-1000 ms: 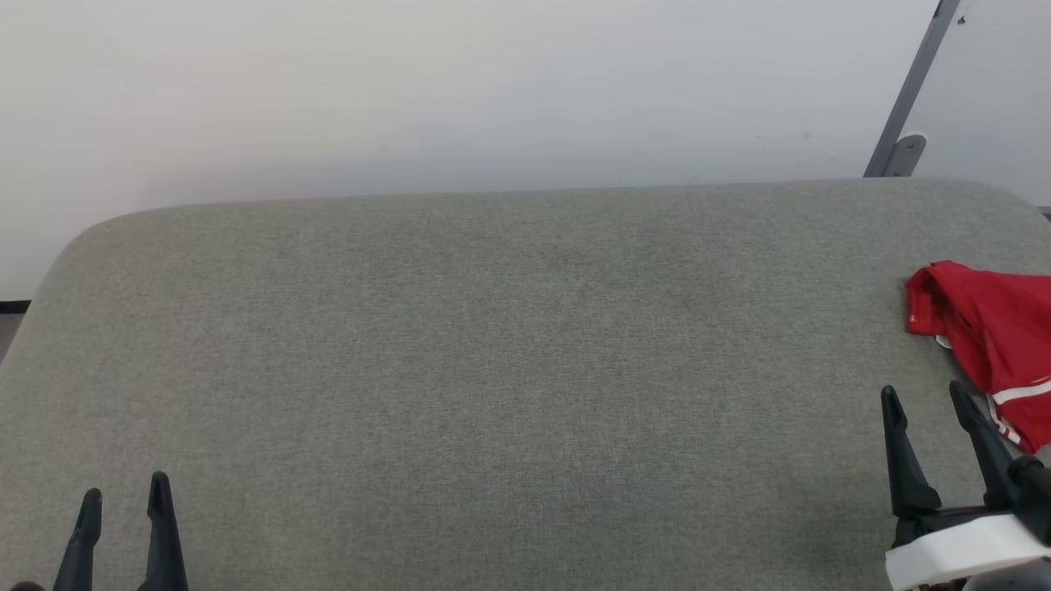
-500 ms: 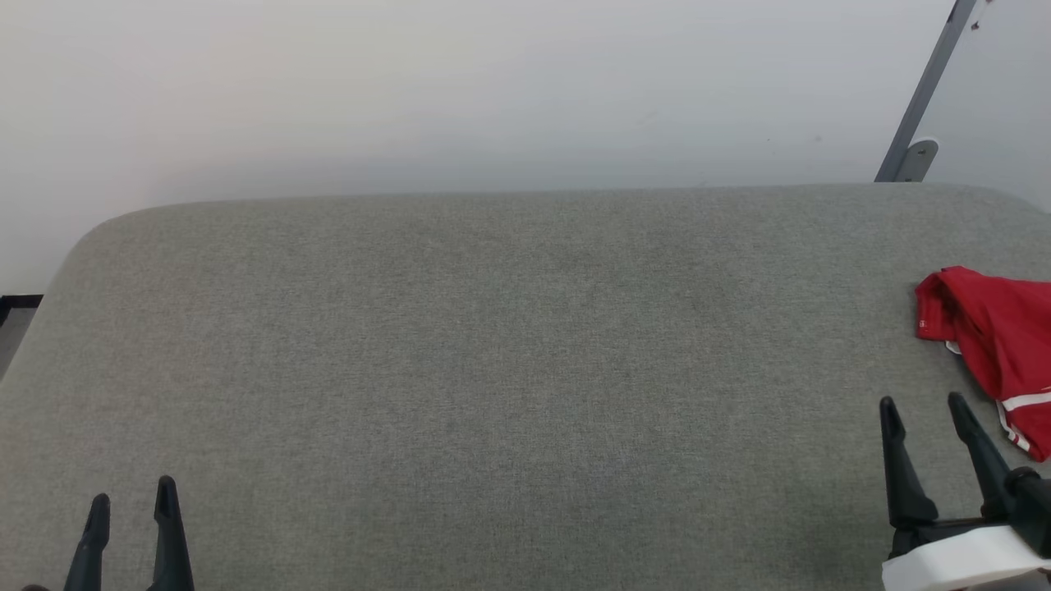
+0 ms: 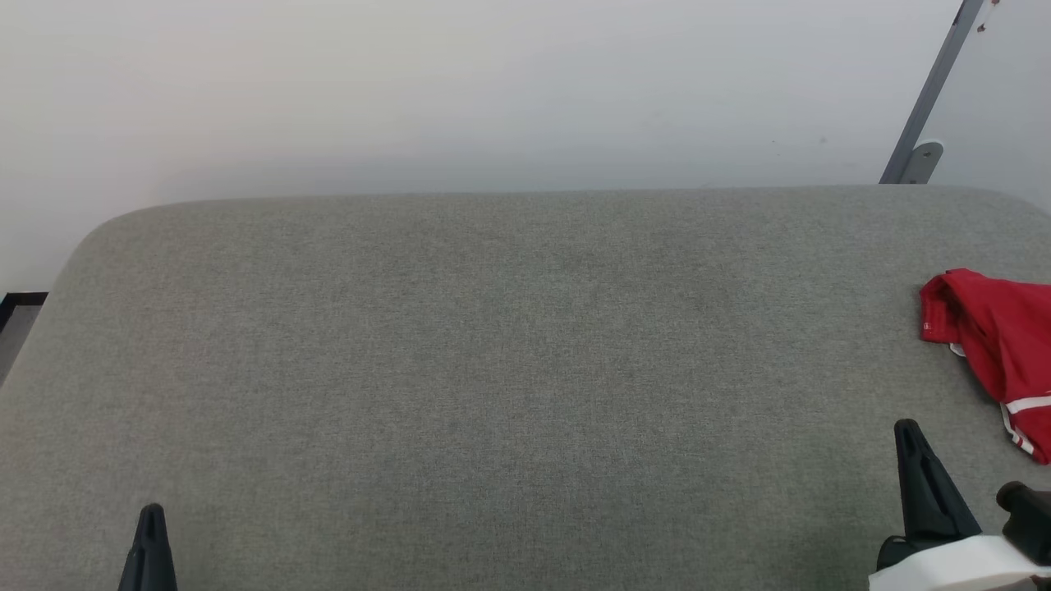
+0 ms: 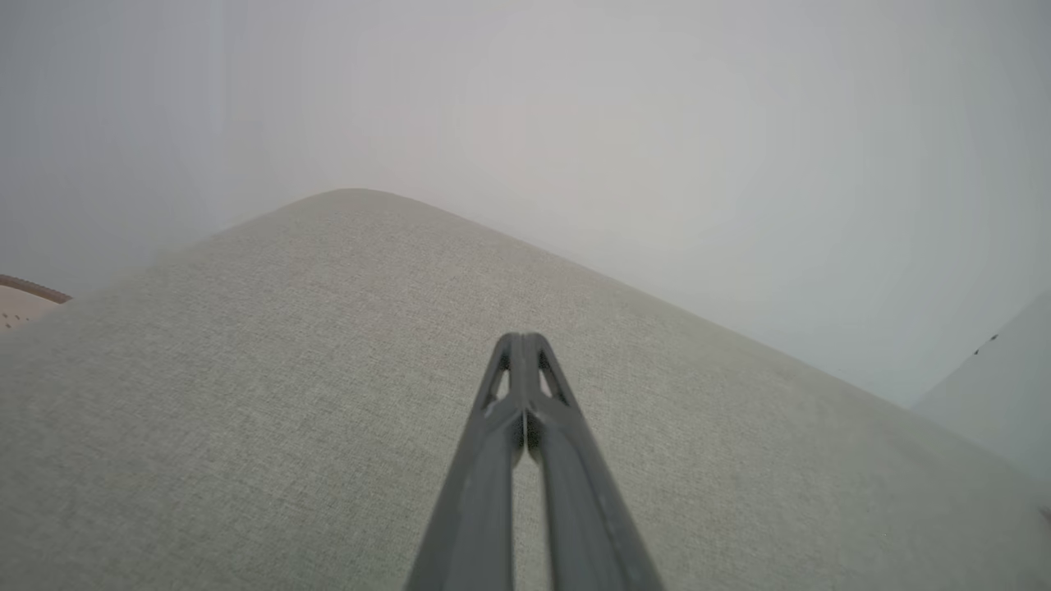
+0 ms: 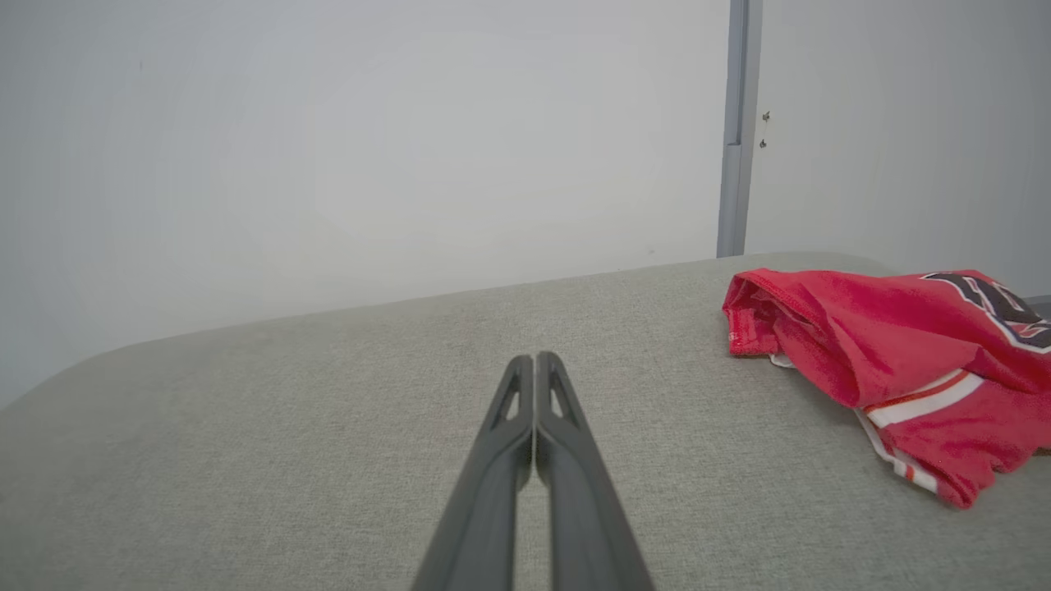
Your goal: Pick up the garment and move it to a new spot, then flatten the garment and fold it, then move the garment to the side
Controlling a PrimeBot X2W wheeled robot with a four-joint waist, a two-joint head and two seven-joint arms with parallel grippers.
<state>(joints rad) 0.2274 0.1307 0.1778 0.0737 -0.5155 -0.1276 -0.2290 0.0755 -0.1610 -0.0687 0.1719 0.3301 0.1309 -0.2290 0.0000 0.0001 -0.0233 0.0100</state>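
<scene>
The left tool (image 3: 151,519) is pressed together, empty, above the grey desk (image 3: 493,353). The right tool (image 3: 908,433), likewise pressed together and empty, is near the crumpled garment (image 3: 998,345) lying far right on the desk. It should be spread before a raised fold is pinched. The garment is cut off at the frame's edge; its lettering (image 5: 998,308) is partly hidden.
</scene>
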